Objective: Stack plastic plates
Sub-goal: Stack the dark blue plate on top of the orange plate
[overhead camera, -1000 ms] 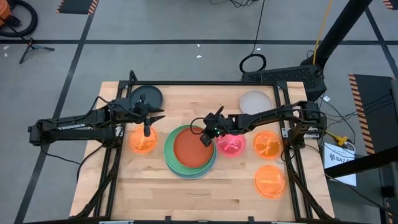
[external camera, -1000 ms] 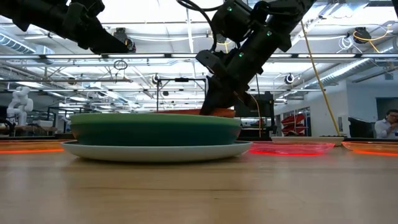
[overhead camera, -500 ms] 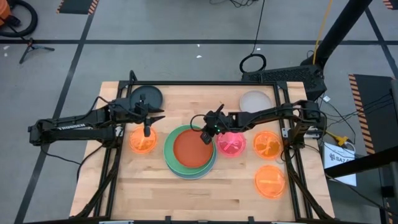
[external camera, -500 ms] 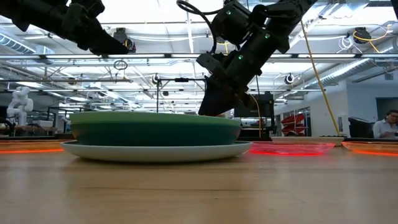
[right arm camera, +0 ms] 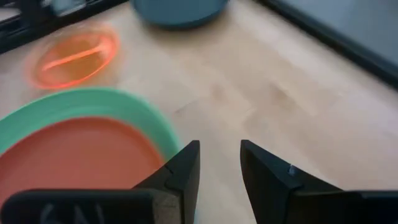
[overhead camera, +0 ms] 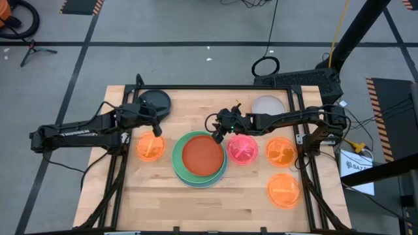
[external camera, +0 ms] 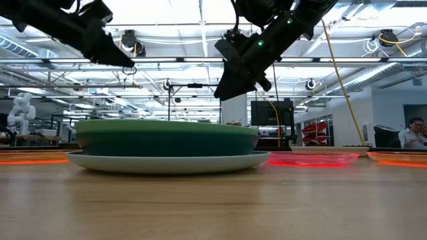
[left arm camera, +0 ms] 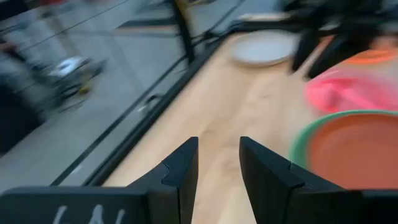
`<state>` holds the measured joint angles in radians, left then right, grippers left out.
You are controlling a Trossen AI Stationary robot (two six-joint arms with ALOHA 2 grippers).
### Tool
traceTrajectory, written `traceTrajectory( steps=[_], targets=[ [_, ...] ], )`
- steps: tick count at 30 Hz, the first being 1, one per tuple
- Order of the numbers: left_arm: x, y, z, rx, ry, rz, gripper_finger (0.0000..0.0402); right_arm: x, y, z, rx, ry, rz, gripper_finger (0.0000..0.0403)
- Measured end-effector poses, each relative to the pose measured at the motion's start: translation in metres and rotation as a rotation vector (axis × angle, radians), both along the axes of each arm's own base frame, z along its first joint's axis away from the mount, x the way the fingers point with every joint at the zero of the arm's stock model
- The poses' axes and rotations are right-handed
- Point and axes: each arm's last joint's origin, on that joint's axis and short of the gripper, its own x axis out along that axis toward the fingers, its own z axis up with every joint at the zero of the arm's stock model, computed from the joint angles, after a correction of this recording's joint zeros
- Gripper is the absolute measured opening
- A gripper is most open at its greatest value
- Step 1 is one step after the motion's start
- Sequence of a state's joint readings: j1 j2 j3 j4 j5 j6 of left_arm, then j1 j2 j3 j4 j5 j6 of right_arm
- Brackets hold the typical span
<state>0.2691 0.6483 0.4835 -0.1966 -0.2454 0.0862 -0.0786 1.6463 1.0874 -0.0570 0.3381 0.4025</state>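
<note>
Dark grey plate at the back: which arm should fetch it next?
Left, probably. The left gripper, open and empty, hovers beside the dark grey plate; the right gripper sits across the stack.

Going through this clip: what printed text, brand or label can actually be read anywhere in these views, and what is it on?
"TROSSEN": white lettering along the left arm, high view; small, only just legible.
White marks on the left pincer body, left wrist view: cut off by the picture's edge, unreadable.
White marks on the right pincer body, right wrist view: likewise cut off, unreadable.
Label on the white box beside the table, high view: too small to read.
The plastic plates show no text.
</note>
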Motion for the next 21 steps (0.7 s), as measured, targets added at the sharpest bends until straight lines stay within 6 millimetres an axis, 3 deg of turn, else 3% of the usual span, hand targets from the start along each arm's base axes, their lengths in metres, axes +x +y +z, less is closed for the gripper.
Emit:
traceTrajectory(
  steps=[7,13,21],
  targets=[
    [-0.007,0.012,-0.012,-0.059,0.079,0.262,0.0123,-0.002,-0.002,-0.002,-0.06,0.062,0.018,0.0111],
    [-0.007,0.034,-0.024,-0.279,0.277,0.453,0.0104,-0.003,-0.011,-0.002,-0.088,0.077,0.014,0.0111],
    [0.008,0.054,-0.06,-0.438,0.515,0.52,0.0093,-0.004,-0.018,-0.002,-0.089,0.079,-0.003,0.0111]
  ],
)
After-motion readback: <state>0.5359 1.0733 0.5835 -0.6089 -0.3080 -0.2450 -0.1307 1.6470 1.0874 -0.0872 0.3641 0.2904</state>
